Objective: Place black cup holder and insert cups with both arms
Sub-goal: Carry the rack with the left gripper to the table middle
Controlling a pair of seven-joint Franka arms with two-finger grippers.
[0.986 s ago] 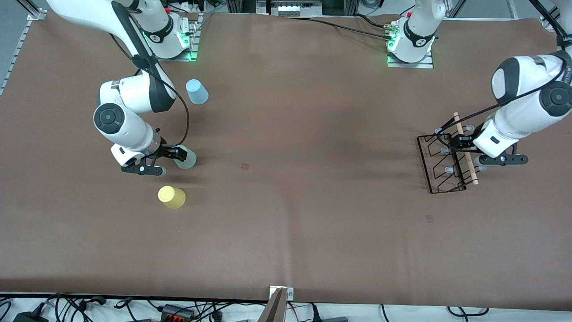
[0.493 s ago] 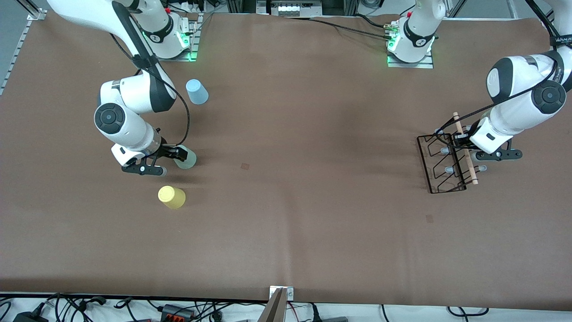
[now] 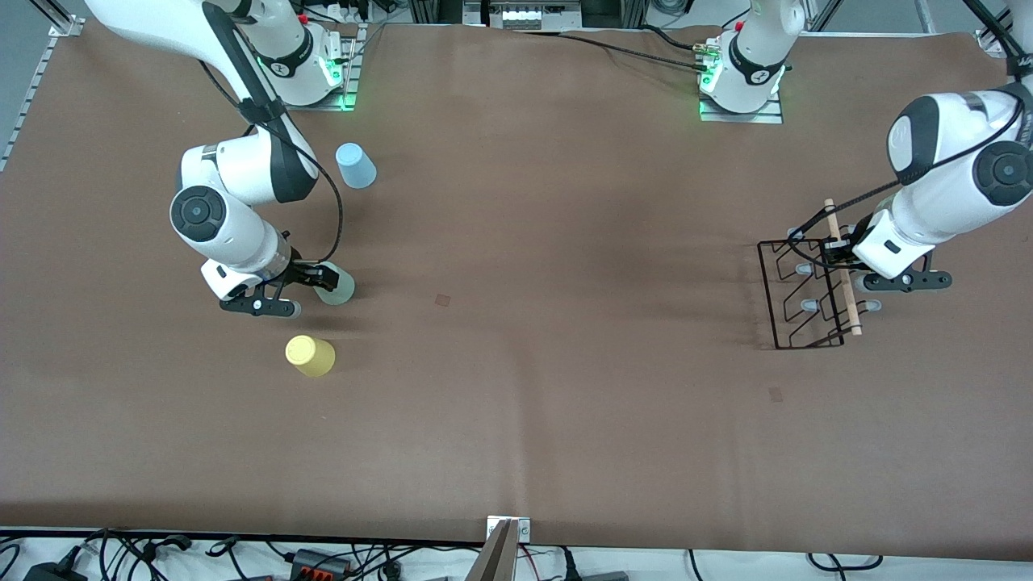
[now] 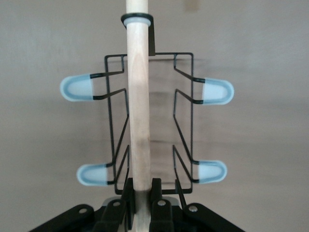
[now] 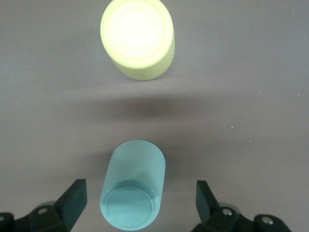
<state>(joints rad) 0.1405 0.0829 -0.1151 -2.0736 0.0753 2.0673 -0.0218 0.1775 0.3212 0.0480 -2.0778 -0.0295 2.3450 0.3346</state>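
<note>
- Toward the left arm's end of the table, the left gripper point(image 3: 839, 257) is clamped tight on the wooden rod handle point(image 4: 138, 106) of the black cup holder point(image 3: 799, 294), near the middle of the rod.
- Whether the holder is already off the brown table point(image 3: 524, 387) I cannot tell; by my judgement it is gripped but not yet placed, so the first step is only begun.
- At the right arm's end, the right gripper point(image 5: 140, 200) hovers with its jaws spread wide above the grey-green cup point(image 5: 133, 191), touching nothing and holding nothing.
- Seen from that cup in the front view, the yellow cup point(image 3: 310, 355) stands near at about seven o'clock and the light blue cup point(image 3: 355, 165) well apart at about twelve.
- No cup sits on a prong; all three insertions are left.
- Count: one holder, one rod, three cups, two arms. The left wrist view shows four pale capped prongs point(image 4: 77, 88); any others are hidden.
</note>
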